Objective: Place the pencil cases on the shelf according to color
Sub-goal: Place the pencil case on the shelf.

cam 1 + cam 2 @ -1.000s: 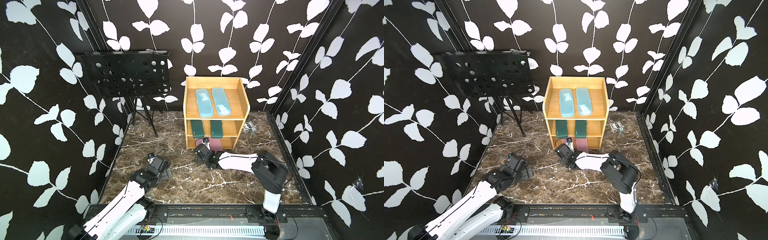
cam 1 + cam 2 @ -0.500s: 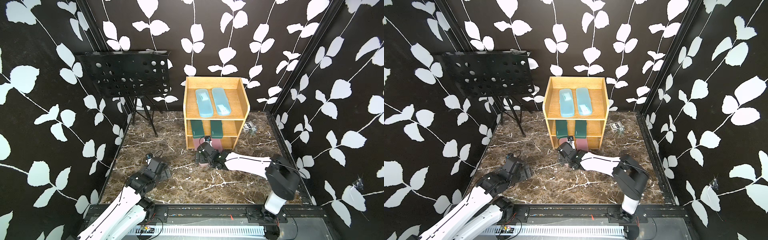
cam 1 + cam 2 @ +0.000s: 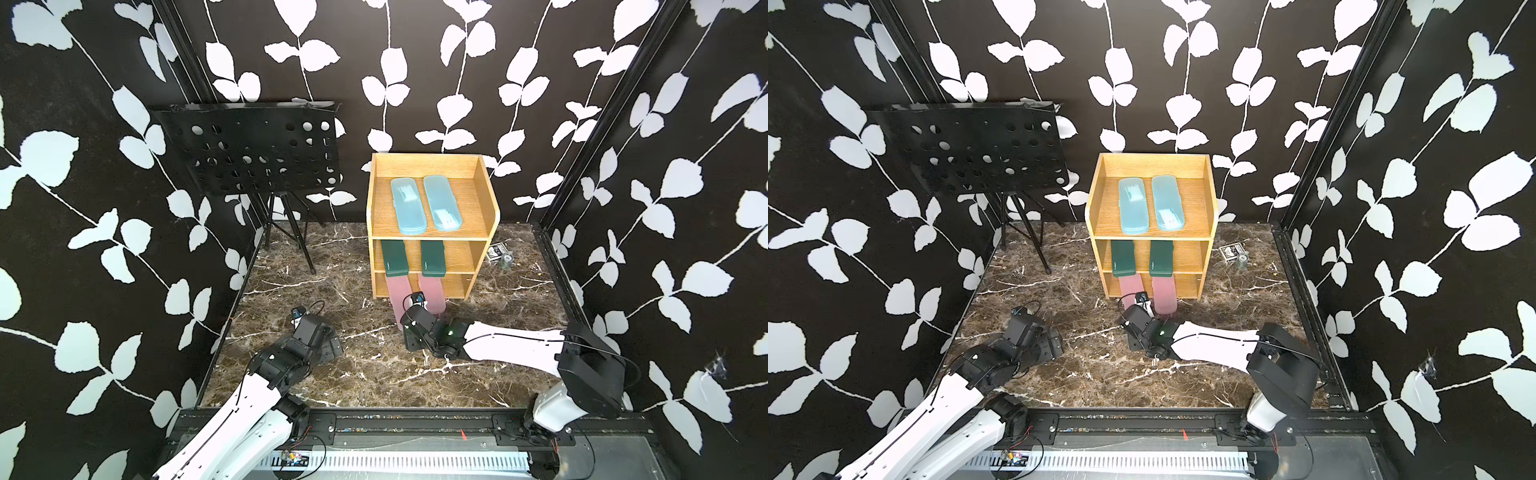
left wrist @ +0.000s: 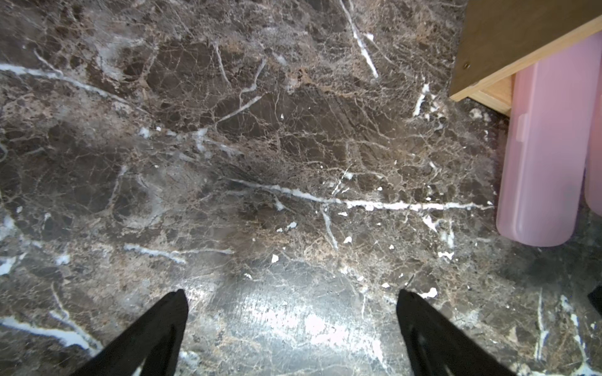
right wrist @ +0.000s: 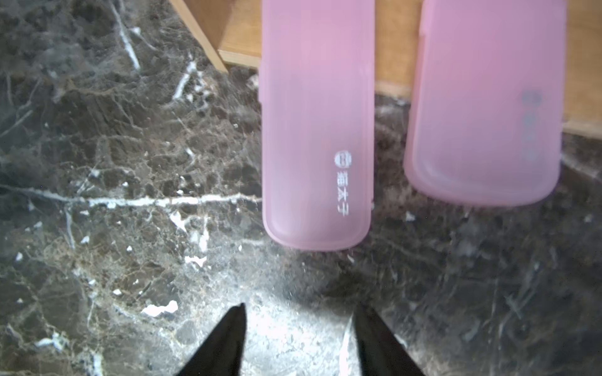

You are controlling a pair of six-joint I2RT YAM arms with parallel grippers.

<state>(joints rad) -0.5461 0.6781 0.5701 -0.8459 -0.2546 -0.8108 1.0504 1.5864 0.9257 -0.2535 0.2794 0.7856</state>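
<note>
— Where are the pink cases?
— Sticking out of the bottom tier of the shelf (blue ones on top, green ones in the middle).
— Grippers?
— The right gripper sits in front of the shelf, narrowly parted, empty; the left gripper farther off, wide, empty.
</note>
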